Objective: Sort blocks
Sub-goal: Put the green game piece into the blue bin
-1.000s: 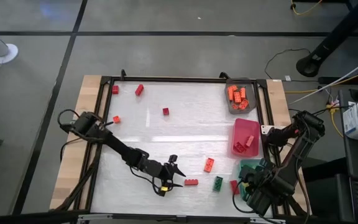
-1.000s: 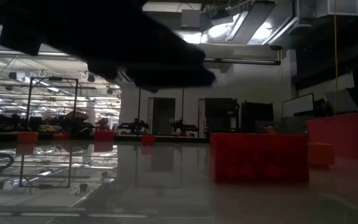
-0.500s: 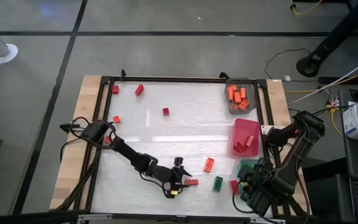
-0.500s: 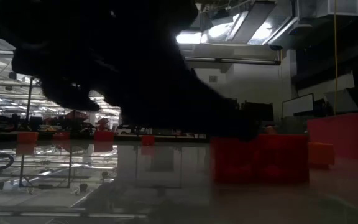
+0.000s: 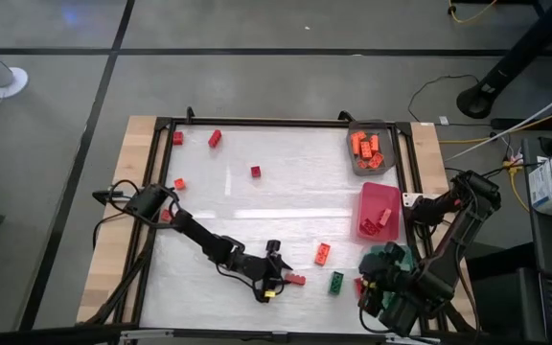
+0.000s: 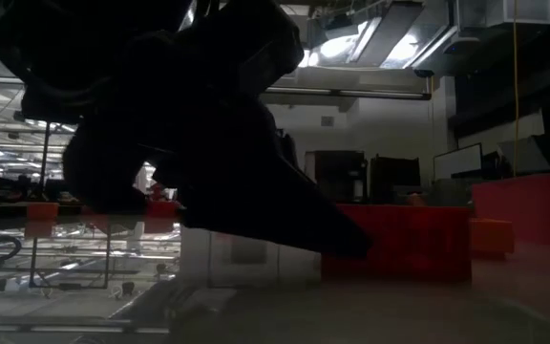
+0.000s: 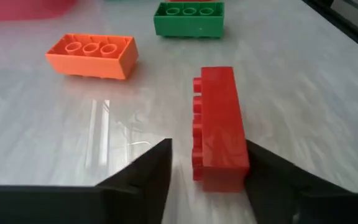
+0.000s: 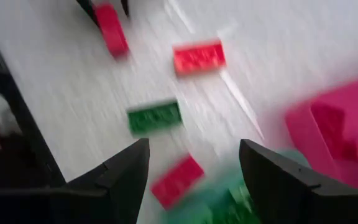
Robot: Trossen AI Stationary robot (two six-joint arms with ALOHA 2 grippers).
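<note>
A red brick (image 5: 295, 280) lies on its side near the table's front edge, its studs sideways. My left gripper (image 5: 281, 276) reaches low from the left, and its open fingers (image 7: 209, 155) stand on either side of the brick's near end (image 7: 219, 168). An orange brick (image 7: 92, 55) and a green brick (image 7: 189, 18) lie just beyond it. My right gripper (image 5: 379, 287) hangs open above the front right corner, over the teal tray (image 5: 386, 251), with nothing between its fingers (image 8: 194, 149). In the low view the left gripper (image 6: 208, 172) is a dark mass before the red brick (image 6: 399, 244). My left gripper comes at the red brick low and slanting, from the table's left, fingers along it. One finger (image 7: 272, 180) stands right against the brick's stud-free side (image 7: 241, 163); whether it touches, I cannot tell. The other finger (image 7: 148, 177) is apart from the studs. The brick rests on the table.
The grey tray (image 5: 388, 165) with orange bricks stands at the far right, the pink tray (image 5: 379, 196) with red bricks below it. Another red brick (image 5: 360, 286) lies by the teal tray. Loose red bricks (image 5: 215, 138) and an orange one (image 5: 178, 183) lie at the far left.
My left gripper has gone down and toward the table's right edge, up to the red brick, and now has it between its fingers. The brick has not moved. My right gripper has turned at the wrist, tipping toward the table's middle.
</note>
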